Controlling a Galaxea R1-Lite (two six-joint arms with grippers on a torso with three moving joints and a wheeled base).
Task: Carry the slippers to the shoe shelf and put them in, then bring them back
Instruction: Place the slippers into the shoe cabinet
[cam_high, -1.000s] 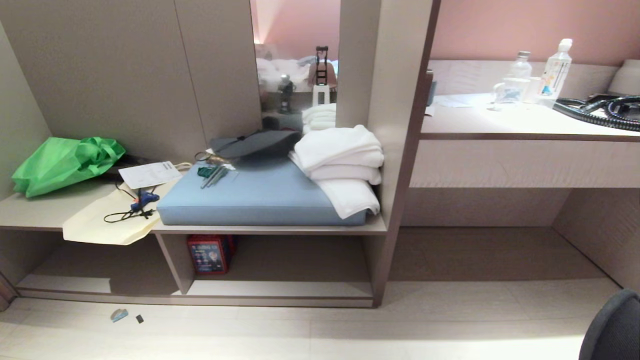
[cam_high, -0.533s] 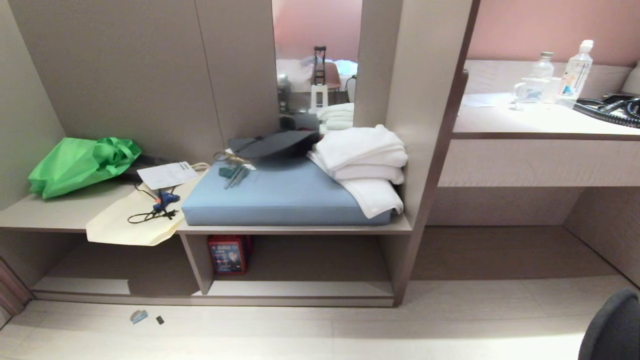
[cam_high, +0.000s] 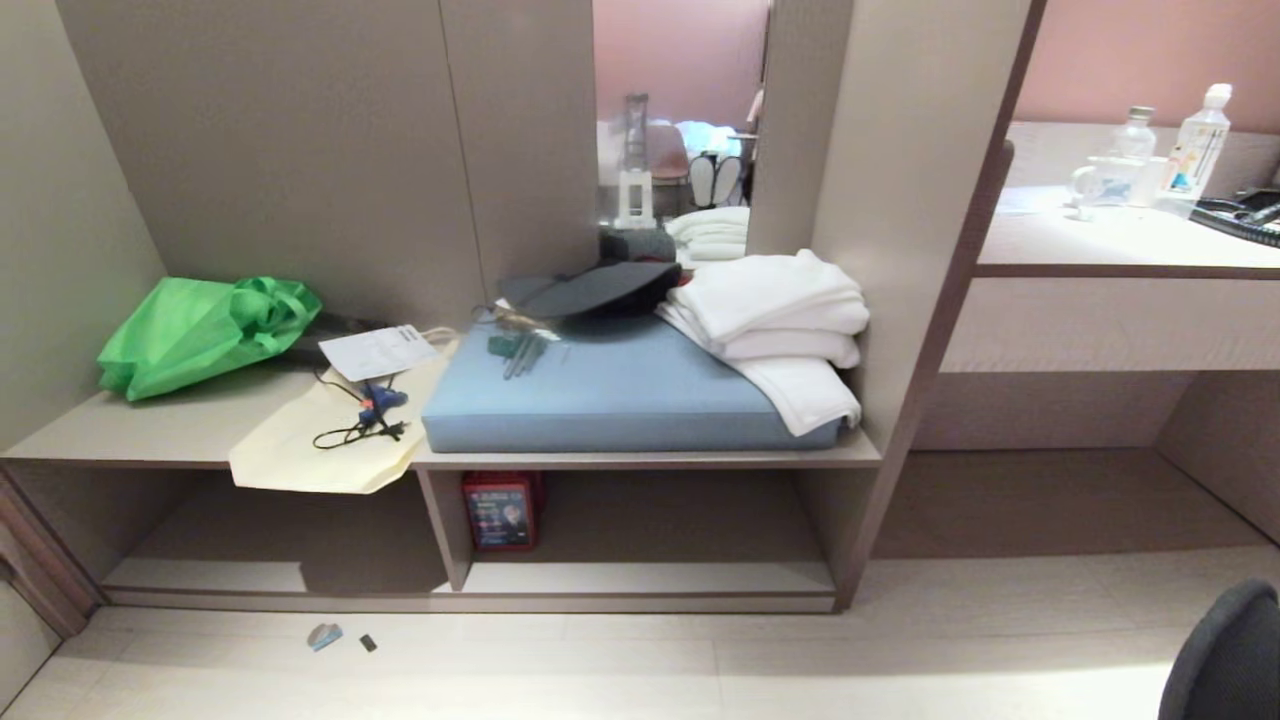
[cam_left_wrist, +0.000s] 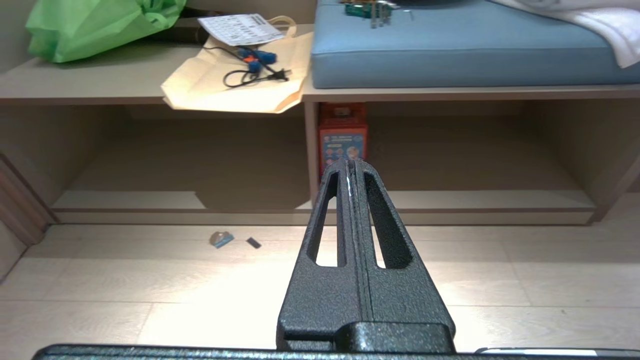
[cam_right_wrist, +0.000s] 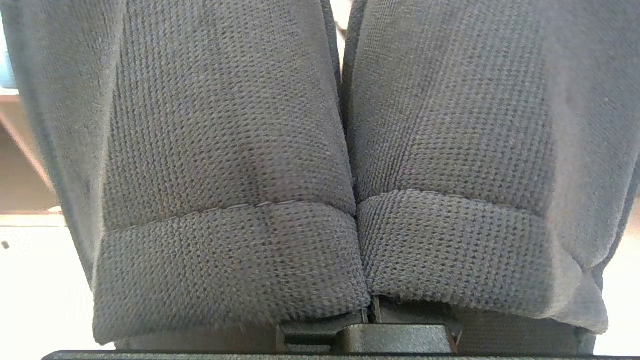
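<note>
The slippers (cam_right_wrist: 225, 165), dark woven fabric, fill the right wrist view side by side. My right gripper (cam_right_wrist: 370, 337) is shut on the slippers; only its base shows beneath them and its fingers are hidden. The shoe shelf (cam_high: 200, 575) is the low left cubby under the bench, with a pale raised base board, also seen in the left wrist view as shoe shelf (cam_left_wrist: 125, 200). My left gripper (cam_left_wrist: 352, 165) hangs shut and empty above the floor, facing the cubby divider. Neither arm shows in the head view.
On the bench lie a blue cushion (cam_high: 620, 395), folded white towels (cam_high: 780, 320), a green bag (cam_high: 200, 330) and a cream bag with a cable (cam_high: 330, 440). A red box (cam_high: 498, 510) stands in the right cubby. Two small scraps (cam_high: 325, 636) lie on the floor. A dark chair (cam_high: 1230, 660) is at the right.
The whole head view has shifted to the right, so the camera has moved left along the unit. Nothing on the bench or floor has moved.
</note>
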